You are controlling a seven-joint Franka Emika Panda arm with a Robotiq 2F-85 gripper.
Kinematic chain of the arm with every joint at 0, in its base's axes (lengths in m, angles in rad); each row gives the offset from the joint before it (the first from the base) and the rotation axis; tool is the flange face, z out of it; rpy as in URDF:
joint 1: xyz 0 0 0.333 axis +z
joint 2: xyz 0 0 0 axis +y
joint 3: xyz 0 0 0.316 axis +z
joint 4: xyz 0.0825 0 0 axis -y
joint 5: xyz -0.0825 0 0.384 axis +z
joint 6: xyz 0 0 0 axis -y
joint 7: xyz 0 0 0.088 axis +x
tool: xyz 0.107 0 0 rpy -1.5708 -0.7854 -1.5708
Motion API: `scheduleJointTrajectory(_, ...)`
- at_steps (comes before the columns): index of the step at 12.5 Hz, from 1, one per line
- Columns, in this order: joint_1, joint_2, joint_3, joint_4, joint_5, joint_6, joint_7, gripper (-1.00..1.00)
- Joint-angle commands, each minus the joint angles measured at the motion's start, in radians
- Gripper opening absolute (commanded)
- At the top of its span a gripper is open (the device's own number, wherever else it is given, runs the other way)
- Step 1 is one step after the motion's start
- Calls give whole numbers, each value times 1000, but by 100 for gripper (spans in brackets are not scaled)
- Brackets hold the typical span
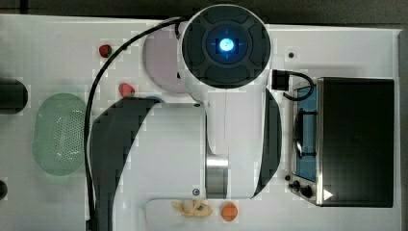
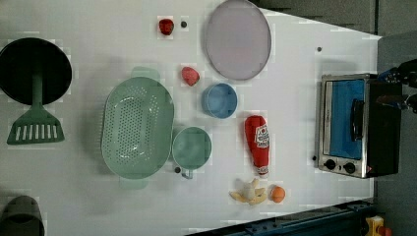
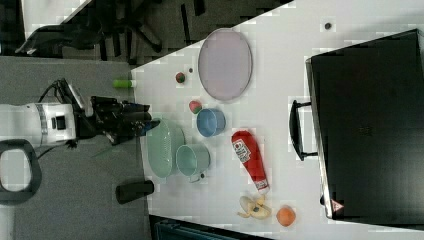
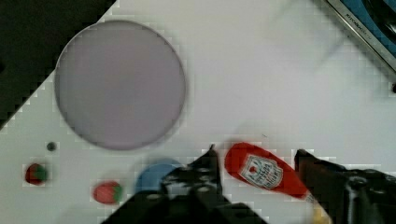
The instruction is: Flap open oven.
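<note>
The oven [image 2: 356, 125] stood shut at the left view's right edge of the desk [image 2: 295, 98], its glass door and black bar handle [image 2: 357, 119] facing the ketchup bottle [image 2: 259, 143] and the bowls; the gripper [image 4: 257, 163] hung high above the desk with its fingers apart and empty, the ketchup bottle showing between them in the wrist view, well apart from the oven. This looked like the approach step, not yet begun in earnest; the next move would call for travelling over to the door, coming down to the handle and hooking or clasping it so the door could swing down.
</note>
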Motion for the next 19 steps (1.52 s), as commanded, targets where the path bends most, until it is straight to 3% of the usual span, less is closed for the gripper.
scheduleJointTrajectory(1,-22,-400,-56,-262,11,-152,50,59)
scheduleJointTrajectory(3,-22,-400,-56,-261,11,-152,50,99)
scheduleJointTrajectory(6,-22,-400,-56,-262,11,-152,50,100)
scheduleJointTrajectory(7,-22,-400,-56,-262,11,-152,50,90)
scheduleJointTrajectory(13,-27,-397,-66,-266,11,-151,49,-55)
scheduleJointTrajectory(14,-27,-395,-70,-270,11,-151,46,-65)
scheduleJointTrajectory(16,-29,-389,-86,-292,6,-146,-24,-65)
scheduleJointTrajectory(19,-33,-375,-128,-343,-17,-82,-297,-65)
